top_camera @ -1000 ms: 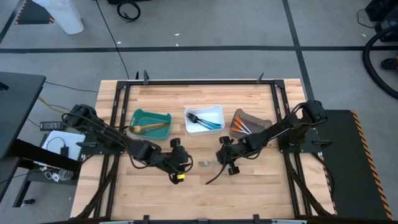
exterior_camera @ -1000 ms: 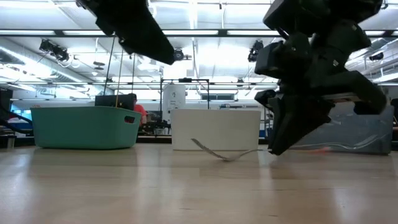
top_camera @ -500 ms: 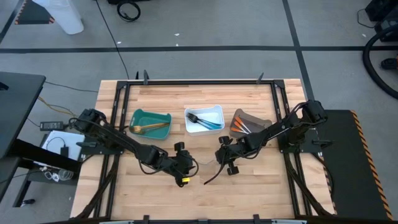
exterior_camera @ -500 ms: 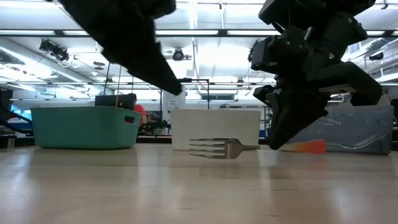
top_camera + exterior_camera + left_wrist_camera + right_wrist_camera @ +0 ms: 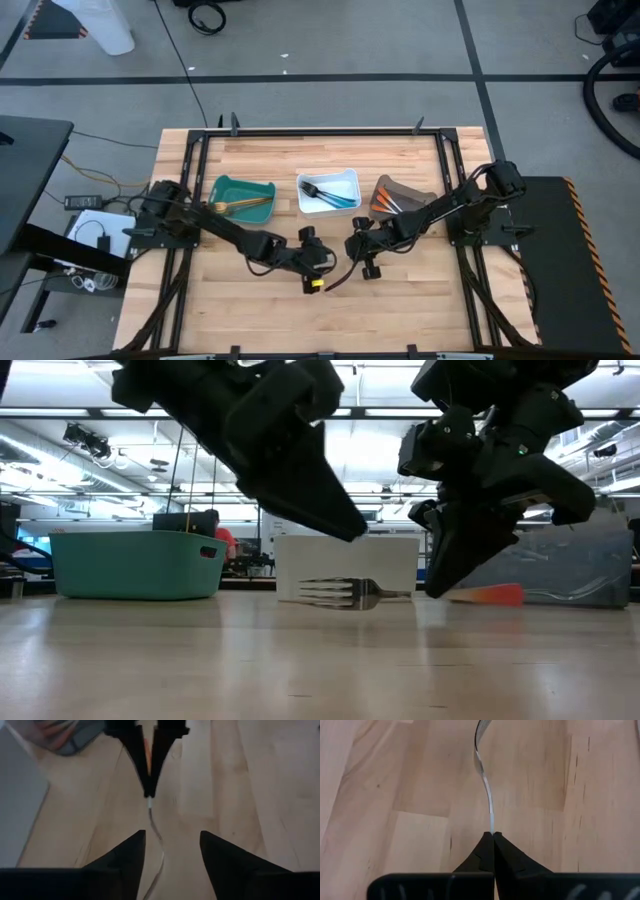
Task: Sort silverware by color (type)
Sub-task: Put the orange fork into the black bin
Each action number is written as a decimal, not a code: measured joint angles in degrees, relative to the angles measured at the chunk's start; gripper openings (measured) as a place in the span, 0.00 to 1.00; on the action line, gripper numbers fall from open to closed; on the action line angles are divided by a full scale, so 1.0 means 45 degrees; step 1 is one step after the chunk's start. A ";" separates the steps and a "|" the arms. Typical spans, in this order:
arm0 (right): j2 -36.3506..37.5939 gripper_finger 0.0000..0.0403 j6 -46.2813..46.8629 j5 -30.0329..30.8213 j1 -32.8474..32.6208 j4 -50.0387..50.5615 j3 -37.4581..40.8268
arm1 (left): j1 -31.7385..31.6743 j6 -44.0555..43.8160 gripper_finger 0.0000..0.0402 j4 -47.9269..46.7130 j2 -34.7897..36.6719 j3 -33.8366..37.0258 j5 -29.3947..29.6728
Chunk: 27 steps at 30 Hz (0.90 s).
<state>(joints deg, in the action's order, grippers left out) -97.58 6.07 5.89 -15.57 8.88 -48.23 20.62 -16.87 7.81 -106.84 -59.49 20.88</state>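
- Silverware is spread over the wooden table (image 5: 420,300): most pieces lie sorted in three bins along the far side, and one orange-handled fork (image 5: 352,594) is out in the middle.
- Leftmost, the teal bin (image 5: 225,191) holds the gold pieces (image 5: 240,206).
- Just in front of it, the left arm reaches toward the table's centre; the left gripper (image 5: 167,851) has its fingers part open, one on each side of the fork's tined end, touching nothing that can be seen.
- In the middle, the white bin (image 5: 346,182) holds the blue-handled pieces (image 5: 330,197).
- The orange-handled fork sits in front of the white bin, tines toward the left arm, handle toward the right.
- The right gripper (image 5: 493,837) is pinched tight on the fork's neck, just ahead of its handle.
- Rightmost, the grey-brown bin (image 5: 412,190) holds the orange-handled pieces (image 5: 385,206).
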 joint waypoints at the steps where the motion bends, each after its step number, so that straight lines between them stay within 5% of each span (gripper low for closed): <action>1: 0.0000 0.00 -0.0005 0.0004 0.0004 -0.0025 0.0000 | -0.0008 0.0034 0.50 0.0062 -0.0129 -0.0071 -0.0025; 12: 0.0015 0.00 -0.0039 -0.0041 0.0004 -0.0447 -0.0003 | -0.0604 0.0288 0.49 0.0148 -0.0961 -0.0083 -0.0580; 27: 0.0019 0.00 -0.0019 -0.0338 0.0014 -0.0544 -0.0005 | -0.0631 0.0726 0.20 -0.0161 -0.1041 -0.0086 -0.1555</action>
<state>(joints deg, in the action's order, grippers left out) -97.49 5.98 4.37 -15.51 6.43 -48.25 17.78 -13.61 7.09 -111.53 -59.88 13.88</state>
